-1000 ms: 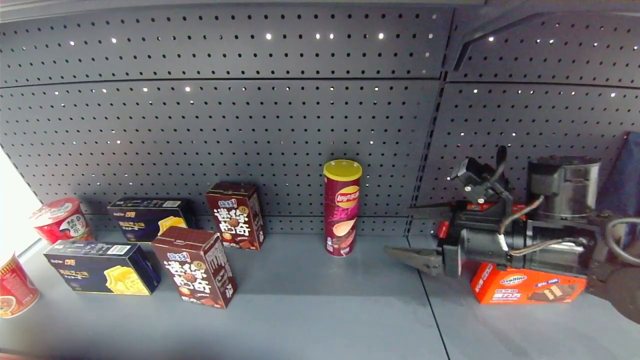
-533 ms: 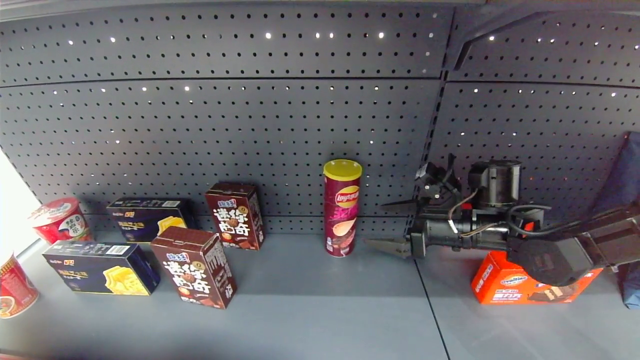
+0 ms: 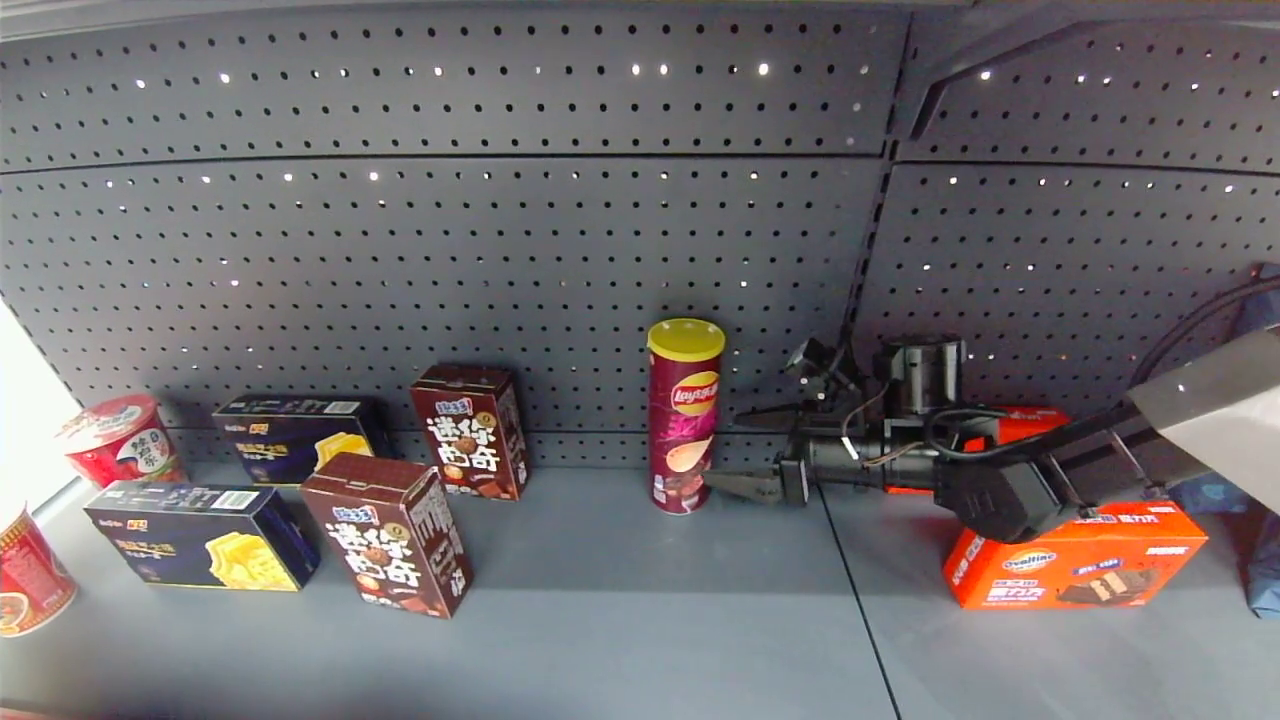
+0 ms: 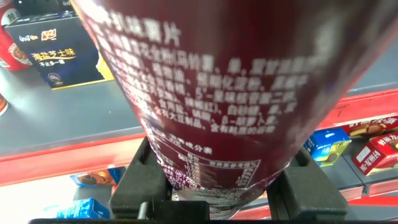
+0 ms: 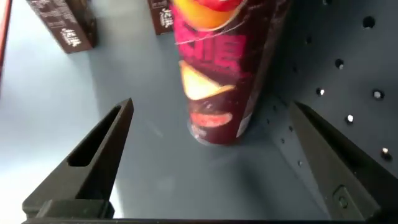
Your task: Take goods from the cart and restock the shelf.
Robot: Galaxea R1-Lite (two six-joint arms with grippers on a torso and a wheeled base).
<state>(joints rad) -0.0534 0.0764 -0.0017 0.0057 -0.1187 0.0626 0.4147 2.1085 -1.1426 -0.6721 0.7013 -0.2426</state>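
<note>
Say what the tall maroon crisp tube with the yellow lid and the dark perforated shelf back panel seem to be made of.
Maroon crisp tube: probably cardboard under a glossy printed wrap. Yellow lid: likely plastic, smooth, uniform colour. Perforated back panel: looks like matte painted sheet metal, with evenly punched holes.

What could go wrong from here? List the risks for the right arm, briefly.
1. The open right gripper sits close beside the tall, narrow chip can. A finger bumping it could topple it.
2. Its far finger is near the pegboard wall and might scrape it.
3. Its arm hangs low over the orange box and could drag it.
</note>
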